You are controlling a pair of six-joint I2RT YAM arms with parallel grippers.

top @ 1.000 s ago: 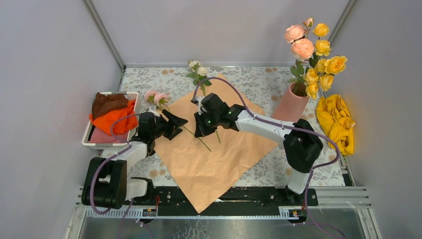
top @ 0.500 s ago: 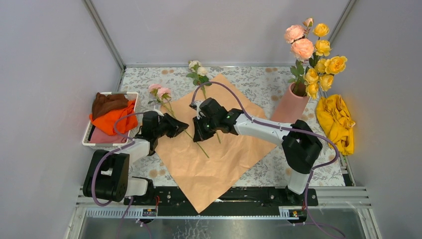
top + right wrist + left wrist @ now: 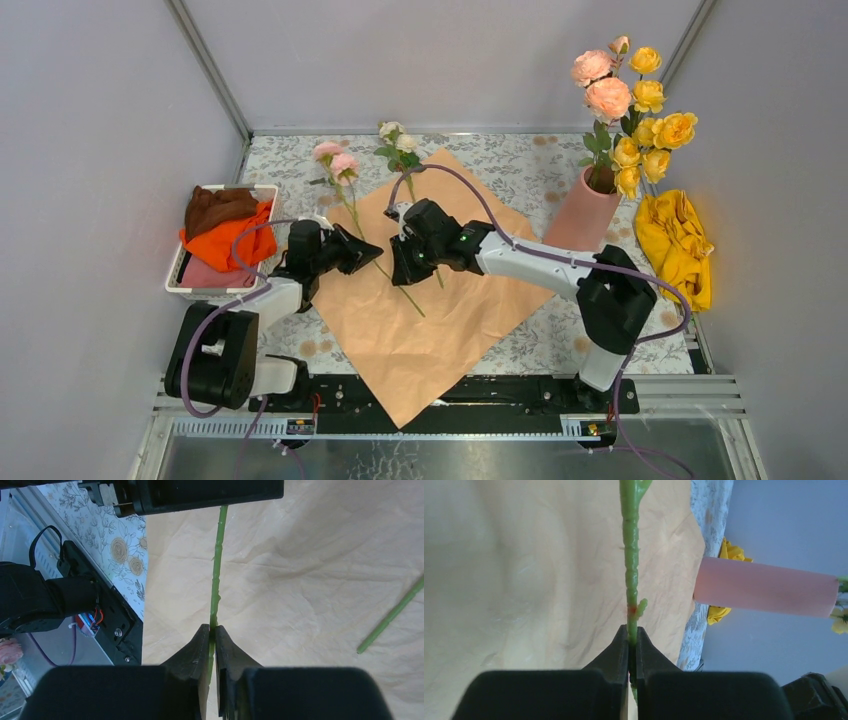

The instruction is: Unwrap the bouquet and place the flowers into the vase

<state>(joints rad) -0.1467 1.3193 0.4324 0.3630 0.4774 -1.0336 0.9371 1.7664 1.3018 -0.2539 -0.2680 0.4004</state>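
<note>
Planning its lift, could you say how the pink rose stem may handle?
Probably stiff: the pink rose stem runs straight out of the left gripper. Likely top-heavy, with its blooms far from that grip, so it may swing.

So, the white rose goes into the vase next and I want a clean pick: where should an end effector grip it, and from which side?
Probably the bare lower stem of the white rose, from above, closing across it: it lies flat on the paper, thin and leafless there, while leaves and bloom crowd the far end.
</note>
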